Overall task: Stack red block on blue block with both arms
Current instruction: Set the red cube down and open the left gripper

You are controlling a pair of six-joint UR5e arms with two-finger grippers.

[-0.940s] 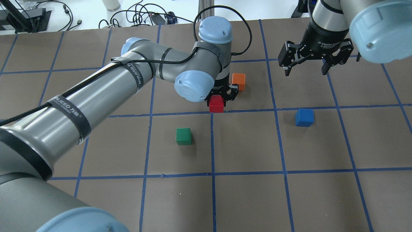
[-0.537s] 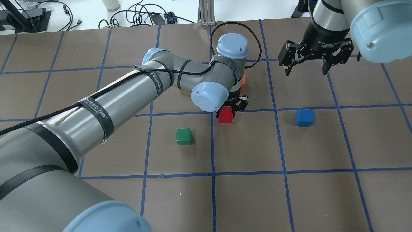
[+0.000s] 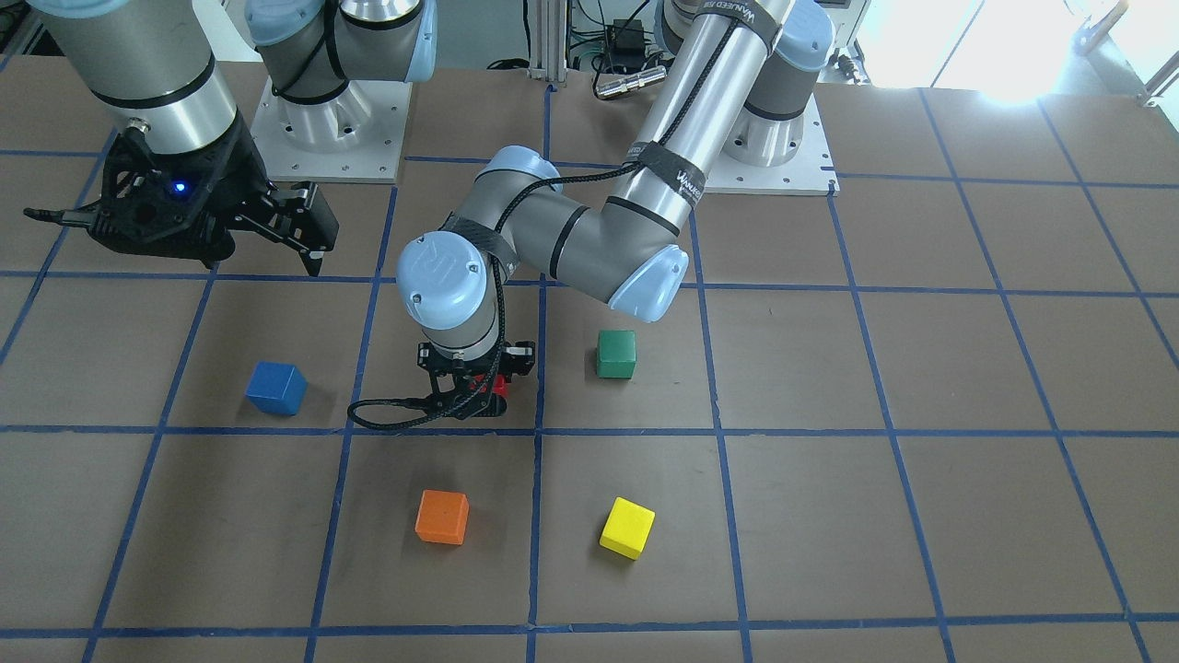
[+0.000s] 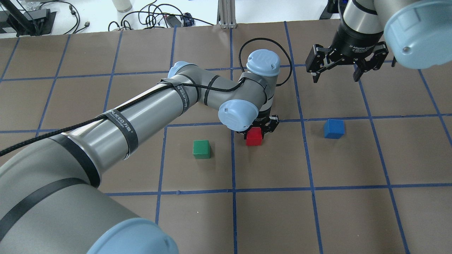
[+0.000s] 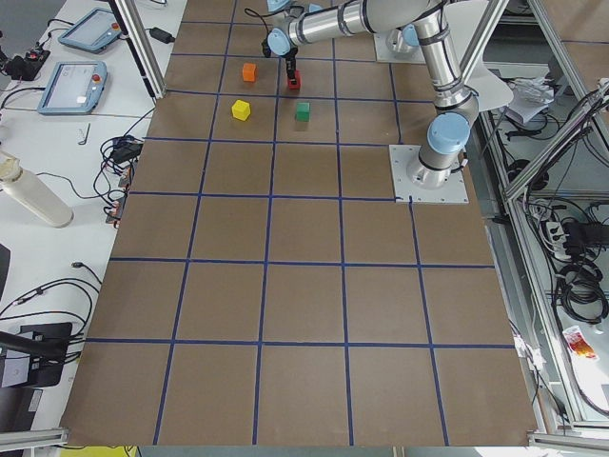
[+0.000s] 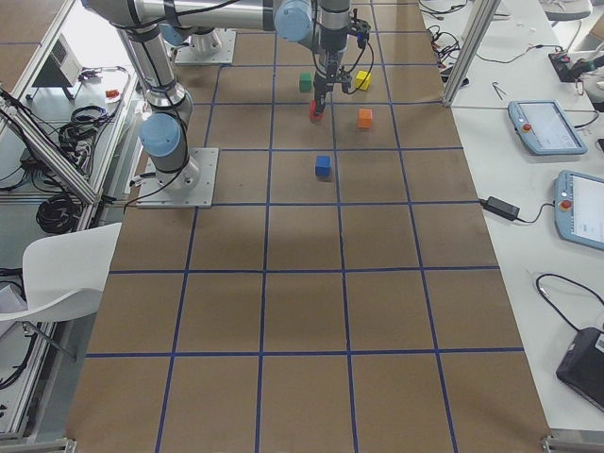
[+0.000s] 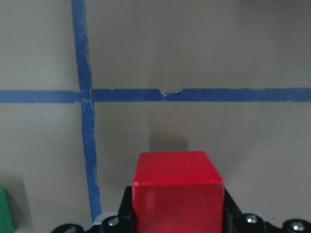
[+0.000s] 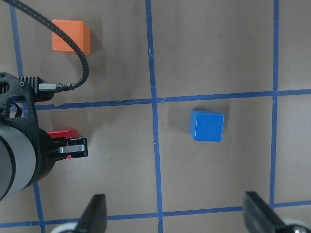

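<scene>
Holding the red block (image 4: 253, 138) clamped, the left tool (image 4: 255, 132) has finished picking; the blue block (image 4: 333, 128) sits bare, nearer the wide-open right tool (image 4: 334, 77), stacking still undone.

My left gripper (image 4: 256, 133) and right gripper (image 4: 334, 77) black; left arm (image 4: 148, 106) silver-grey, light-blue caps. Plain red block (image 4: 253, 138) mid-frame, blue block (image 4: 333, 128) at right, green block (image 4: 201, 149) left of centre. Lower frame: orange block (image 3: 441, 517), yellow block (image 3: 627, 528). Brown table (image 4: 353, 218), blue tape grid (image 4: 233, 165).
</scene>
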